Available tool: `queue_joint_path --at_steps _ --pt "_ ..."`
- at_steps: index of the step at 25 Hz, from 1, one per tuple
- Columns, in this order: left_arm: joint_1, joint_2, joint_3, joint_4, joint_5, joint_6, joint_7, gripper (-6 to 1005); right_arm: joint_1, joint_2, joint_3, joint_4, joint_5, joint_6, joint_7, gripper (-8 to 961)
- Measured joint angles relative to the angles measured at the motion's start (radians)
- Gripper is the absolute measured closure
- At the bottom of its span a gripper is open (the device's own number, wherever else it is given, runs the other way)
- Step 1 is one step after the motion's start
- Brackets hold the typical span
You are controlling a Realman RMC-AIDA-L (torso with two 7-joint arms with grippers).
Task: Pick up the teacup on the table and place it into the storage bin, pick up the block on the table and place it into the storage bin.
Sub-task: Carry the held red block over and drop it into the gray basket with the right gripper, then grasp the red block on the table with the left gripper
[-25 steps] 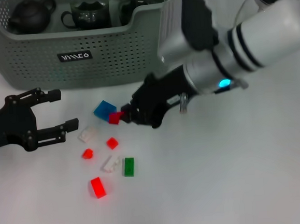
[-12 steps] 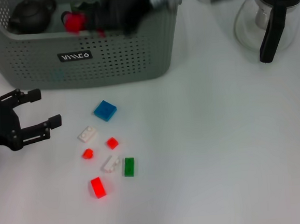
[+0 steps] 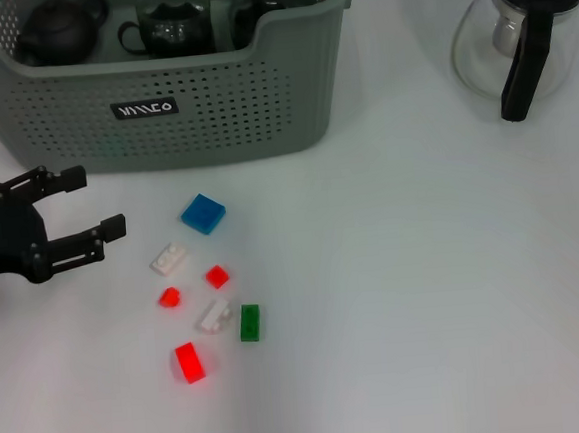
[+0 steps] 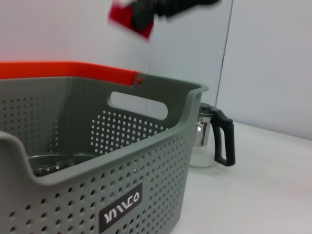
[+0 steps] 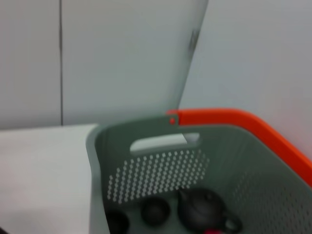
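- Left gripper (image 3: pixel 80 205): black, at the left edge of the table (image 3: pixel 426 296), fingers spread apart with nothing between them; it sits just in front of the bin's near left corner.
- Right gripper (image 4: pixel 148 12): seen only in the left wrist view, high above the bin's rim, its dark fingers closed on a red block (image 4: pixel 130 20).
- Storage bin (image 3: pixel 211 112): grey-green basket with perforated walls, cut-out handles and a black label with white lettering on the near wall; it stands at the far left of the table. An orange edge (image 4: pixel 68 69) shows behind its far rim in both wrist views.
- Bin contents: a dark teapot (image 3: pixel 59 29) at the left, a glass teacup (image 3: pixel 169 25) in the middle and another dark cup (image 3: pixel 258 8) to its right. The right wrist view looks down on the teapot and two small dark cups on the bin floor.
- Loose blocks on the table, near the bin: a blue square block (image 3: pixel 203 213) closest to the bin; a white block (image 3: pixel 169 258) and a small red block (image 3: pixel 216 276) nearer; a round-topped red piece (image 3: pixel 169 297), a second white block (image 3: pixel 214 316) and a green block (image 3: pixel 249 323) nearer still; a larger red block (image 3: pixel 190 362) nearest.
- Glass jug (image 3: pixel 516 33): black handle and lid, at the far right of the table, well apart from the bin.
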State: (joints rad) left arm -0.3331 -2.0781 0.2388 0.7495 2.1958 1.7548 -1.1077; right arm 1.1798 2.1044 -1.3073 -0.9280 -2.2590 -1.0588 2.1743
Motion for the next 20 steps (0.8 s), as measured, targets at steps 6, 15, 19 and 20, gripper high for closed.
queue_joint_path --at_steps 6,15,19,20 --pt "-0.005 0.0 0.0 0.001 -0.002 -0.012 -0.026 166 -0.025 -0.003 -0.066 -0.002 -0.037 0.045 0.029 691" --pt "-0.038 0.021 0.002 0.016 -0.002 0.022 -0.103 165 -0.351 -0.004 -0.156 -0.377 0.211 -0.043 -0.134 424" --pt "-0.054 0.025 0.003 0.038 -0.005 0.03 -0.155 166 -0.52 -0.005 -0.166 -0.475 0.359 -0.187 -0.246 338" --pt "-0.056 0.025 0.004 0.041 -0.005 0.03 -0.161 166 -0.555 -0.006 -0.16 -0.481 0.389 -0.227 -0.268 317"
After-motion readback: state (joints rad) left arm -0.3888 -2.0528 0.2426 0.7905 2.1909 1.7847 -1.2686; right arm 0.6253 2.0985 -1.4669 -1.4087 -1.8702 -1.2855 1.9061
